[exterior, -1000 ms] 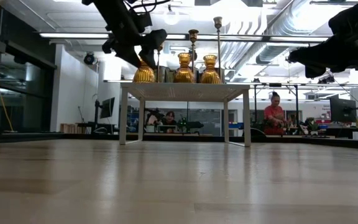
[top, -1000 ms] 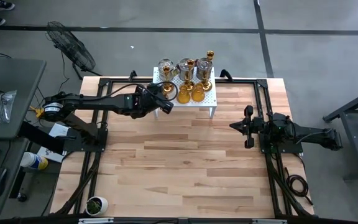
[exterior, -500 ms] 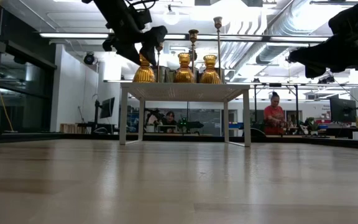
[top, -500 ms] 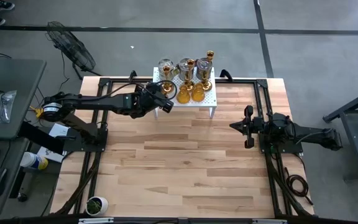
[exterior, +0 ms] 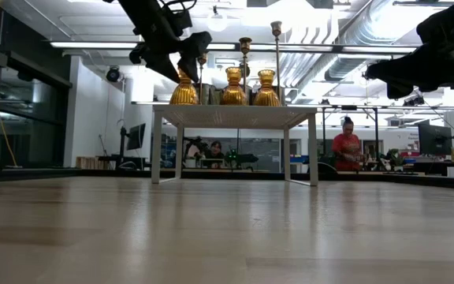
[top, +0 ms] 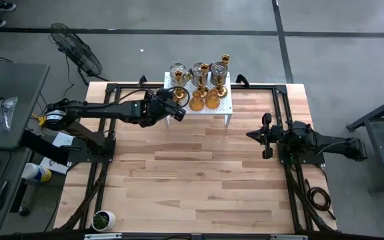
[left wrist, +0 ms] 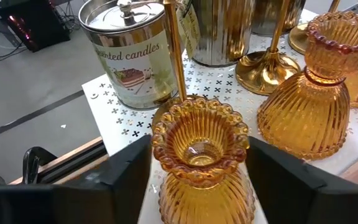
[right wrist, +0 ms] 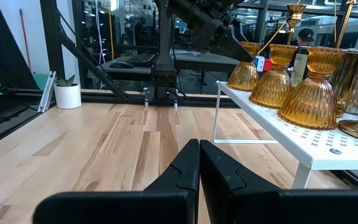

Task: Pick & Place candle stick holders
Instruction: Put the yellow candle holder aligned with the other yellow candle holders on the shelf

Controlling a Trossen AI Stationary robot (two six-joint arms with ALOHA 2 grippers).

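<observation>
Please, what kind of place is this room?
Probably a robotics lab or workshop: a light wooden table fitted with two dark robot arms, a large open hall with exposed ceiling ducts, and a person in red at desks with computer monitors.

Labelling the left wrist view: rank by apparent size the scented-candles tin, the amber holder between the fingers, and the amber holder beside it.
1. Amber holder between the fingers, though nearness inflates it.
2. Scented-candles tin and neighbouring amber holder: too alike to rank.

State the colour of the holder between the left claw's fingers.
Amber-orange ribbed glass holder; clearest in the left wrist view.
</observation>
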